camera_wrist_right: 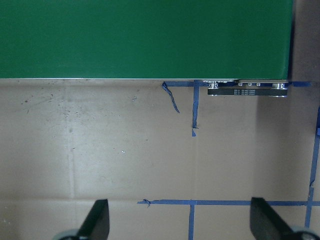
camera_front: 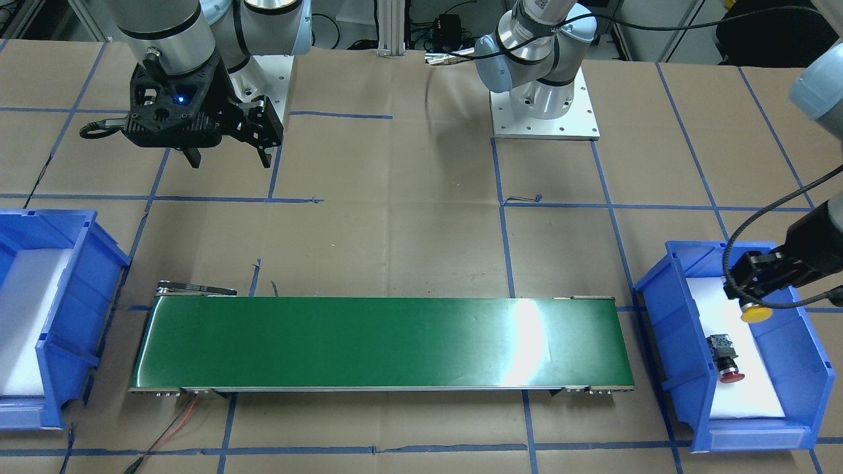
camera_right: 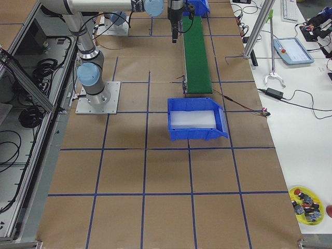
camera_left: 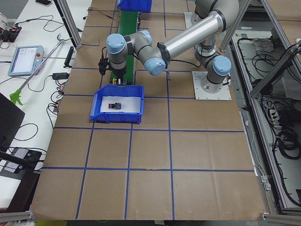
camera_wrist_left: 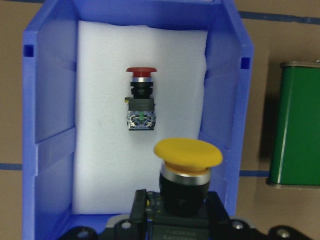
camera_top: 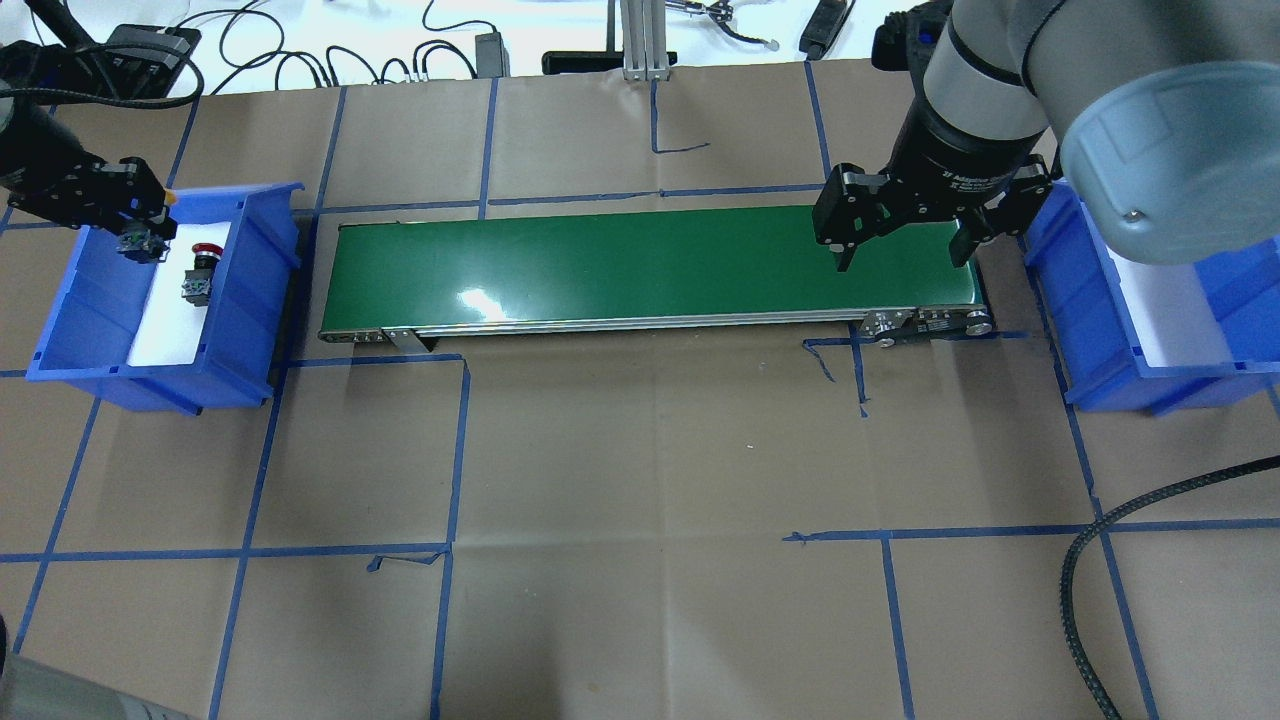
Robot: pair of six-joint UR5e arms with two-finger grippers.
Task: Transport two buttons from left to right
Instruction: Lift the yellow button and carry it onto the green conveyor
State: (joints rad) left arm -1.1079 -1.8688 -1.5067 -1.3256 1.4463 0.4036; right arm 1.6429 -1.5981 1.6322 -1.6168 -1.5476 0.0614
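Yellow-capped black push-button [camera_wrist_left: 187, 155] clamped in my left jaws: I should lift it clear of the three-o'clock wall of the blue plastic bin [camera_wrist_left: 220, 75]. Right jaws hang open.

The counter [camera_top: 650, 450] is plain brown, crossed by a grid of blue tape lines [camera_top: 455, 450]. The conveyor belt [camera_front: 382, 339] is glossy dark green. The left bin [camera_wrist_left: 50, 110] and right bin [camera_top: 1090, 300] are bright blue with white foam liners [camera_wrist_left: 100, 165]. The yellow-capped button [camera_wrist_left: 187, 152] and red-capped button [camera_wrist_left: 141, 100] have black bodies. The left end effector [camera_wrist_left: 177, 210] and right end effector [camera_top: 902, 260] are black.
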